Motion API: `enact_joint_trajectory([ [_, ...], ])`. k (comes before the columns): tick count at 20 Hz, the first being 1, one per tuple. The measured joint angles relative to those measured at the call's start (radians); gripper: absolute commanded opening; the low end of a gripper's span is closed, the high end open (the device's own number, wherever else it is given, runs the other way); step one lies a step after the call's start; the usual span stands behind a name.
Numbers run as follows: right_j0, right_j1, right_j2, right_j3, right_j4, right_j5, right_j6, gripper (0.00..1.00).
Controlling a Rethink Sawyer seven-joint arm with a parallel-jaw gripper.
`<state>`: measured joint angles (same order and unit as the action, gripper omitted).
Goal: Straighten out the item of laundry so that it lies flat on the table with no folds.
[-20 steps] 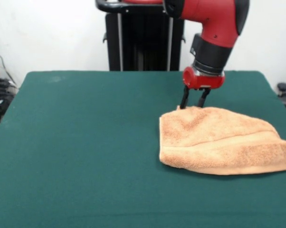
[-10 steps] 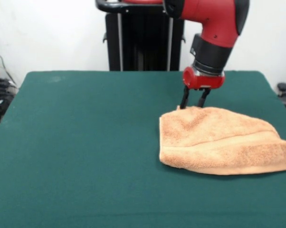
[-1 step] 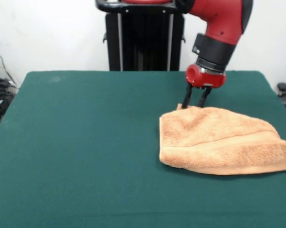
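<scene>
Front view only. Orange-tan towel (image 3: 224, 140) located right of centre in the frame, lower right quadrant, resting on the green table (image 3: 86, 142). Not flat: folded over on itself, with a rounded double-layer edge along the left side and along the bottom. Upper outline curved, rising to a small peak at the upper left of the cloth and sloping down toward the right. Right end of towel running to the right border of the frame. Flat woven band visible as a smoother strip crossing the cloth diagonally from centre to right. Fuzzy pile elsewhere.

Gripper (image 3: 194, 105) positioned upper right of centre, directly above the towel's upper-left peak. Two dark fingers (image 3: 186, 97) pointing downward, spread a small way apart with green table showing between them. Fingertip on the frame's left side at or touching the small raised corner of cloth at the peak; fingertip on the frame's right side at the towel's upper edge. Firm hold on the cloth not confirmable from this angle; contact or near-contact only. Red wrist and black collar of the arm (image 3: 219, 28) descending from the top of the frame, tilted slightly.

Remaining table surface to the left and bottom of the frame showing plain green cloth.
</scene>
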<state>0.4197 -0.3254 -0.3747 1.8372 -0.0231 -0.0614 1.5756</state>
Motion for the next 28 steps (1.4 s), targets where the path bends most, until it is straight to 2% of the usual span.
enact_joint_trajectory([
  [7, 0.036, 0.020, -0.029, -0.003, 0.035, -0.011, 0.000, 1.00],
  [21, 0.050, 0.032, -0.046, -0.006, 0.071, -0.010, 0.000, 1.00],
  [26, 0.011, 0.012, -0.020, -0.006, 0.070, 0.025, 0.000, 1.00],
  [28, -0.035, -0.009, 0.013, -0.006, 0.071, 0.064, 0.000, 1.00],
])
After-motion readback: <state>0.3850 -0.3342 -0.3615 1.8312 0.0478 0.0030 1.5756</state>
